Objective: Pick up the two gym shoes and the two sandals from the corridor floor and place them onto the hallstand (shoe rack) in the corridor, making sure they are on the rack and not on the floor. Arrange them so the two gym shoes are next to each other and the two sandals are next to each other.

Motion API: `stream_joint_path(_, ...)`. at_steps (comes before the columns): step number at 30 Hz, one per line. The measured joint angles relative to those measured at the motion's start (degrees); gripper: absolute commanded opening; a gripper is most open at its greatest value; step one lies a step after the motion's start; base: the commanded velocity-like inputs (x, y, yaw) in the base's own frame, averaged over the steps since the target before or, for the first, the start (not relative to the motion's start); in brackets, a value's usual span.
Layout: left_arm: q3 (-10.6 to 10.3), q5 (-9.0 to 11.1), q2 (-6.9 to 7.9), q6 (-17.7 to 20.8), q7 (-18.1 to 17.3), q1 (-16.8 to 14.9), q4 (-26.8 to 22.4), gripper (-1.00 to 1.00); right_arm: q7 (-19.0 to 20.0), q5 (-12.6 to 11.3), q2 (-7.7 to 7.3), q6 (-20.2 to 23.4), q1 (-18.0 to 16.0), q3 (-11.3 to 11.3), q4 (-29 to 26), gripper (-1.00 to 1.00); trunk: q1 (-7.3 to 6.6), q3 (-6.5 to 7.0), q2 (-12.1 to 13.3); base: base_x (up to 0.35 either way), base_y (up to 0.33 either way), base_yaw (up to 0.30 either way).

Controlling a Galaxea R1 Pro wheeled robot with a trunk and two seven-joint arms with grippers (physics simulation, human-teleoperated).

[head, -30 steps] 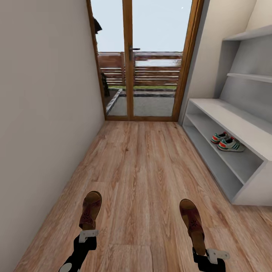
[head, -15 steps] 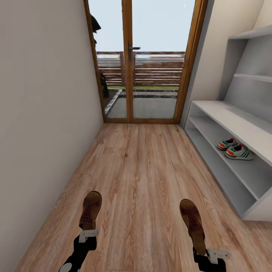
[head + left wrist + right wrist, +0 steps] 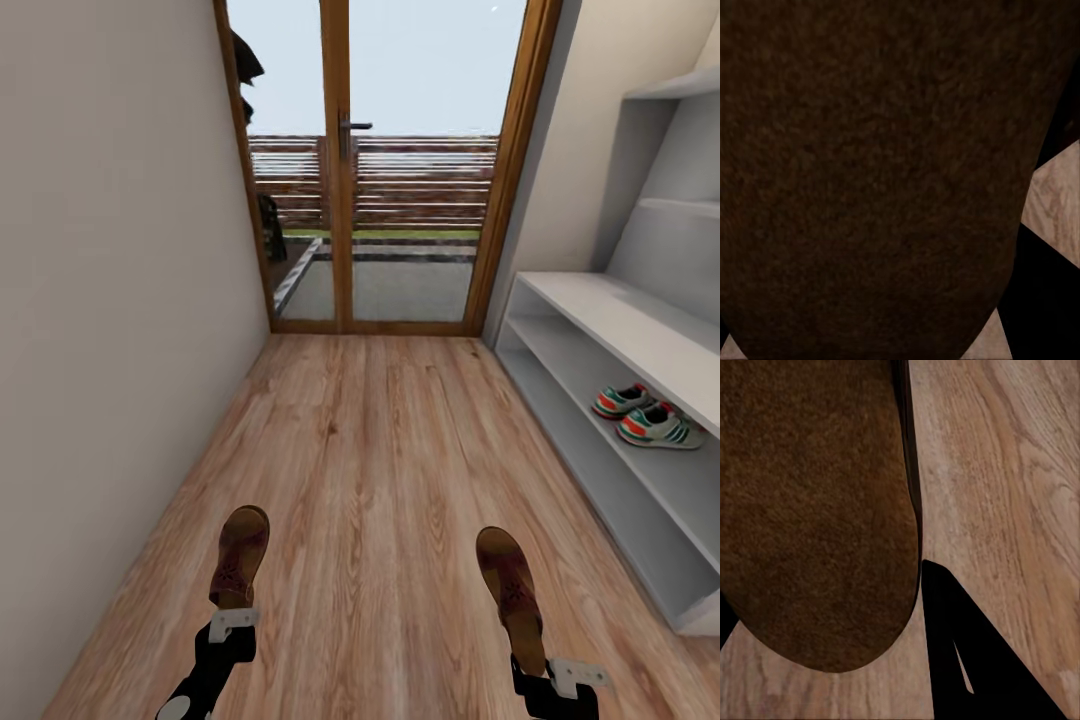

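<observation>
Rolled forward along corridor, rack (image 3: 640, 345) nearer. Sandal gripped in left hand (image 3: 233, 622), another in right hand (image 3: 560, 675); risk: slipping out through jolts.

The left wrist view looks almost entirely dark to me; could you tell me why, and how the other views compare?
Left wrist view: the sandal sits so near the lens it blocks the light. Right wrist view: the other sandal looms soft-edged, floor grain sharp. Head view: evenly lit.

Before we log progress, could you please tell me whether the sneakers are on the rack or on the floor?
On the rack: both sneakers sit side by side on a lower shelf of the rack, off the floor.
</observation>
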Motion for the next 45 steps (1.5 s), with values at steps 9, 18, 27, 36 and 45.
stream_joint_path(9, 0.01, 0.00, 0.00, 0.00, 0.00, 0.00, 0.00, -1.00, 0.00, -0.01, 0.01, 0.00, 0.00, -0.02, 0.00, -1.00, 0.00, 0.00, 0.00, 0.339, 0.000, 0.000)
stream_joint_path(18, 0.00, 0.00, 0.00, 0.00, 0.00, 0.00, 0.00, -1.00, 0.00, -0.01, 0.09, 0.00, 0.00, 0.05, 0.00, -1.00, 0.00, 0.00, 0.00, 0.340, 0.000, 0.000)
stream_joint_path(27, 0.01, 0.00, 0.00, 0.00, 0.00, 0.02, 0.00, -1.00, 0.00, -0.01, 0.10, 0.00, 0.00, 0.04, 0.00, -1.00, 0.00, 0.00, 0.00, 0.340, 0.000, -0.010)
stream_joint_path(36, 0.01, 0.00, -0.01, 0.00, 0.00, -0.01, 0.01, -1.00, 0.00, -0.01, 0.10, 0.00, 0.01, 0.05, -0.04, -1.00, 0.00, 0.00, 0.00, 0.340, 0.010, -0.228)
stream_joint_path(45, 0.01, 0.00, -0.01, 0.01, 0.00, 0.00, 0.00, -1.00, 0.00, -0.02, 0.10, 0.00, 0.01, 0.05, -0.04, -1.00, 0.00, 0.00, 0.00, 0.331, 0.114, -0.263)
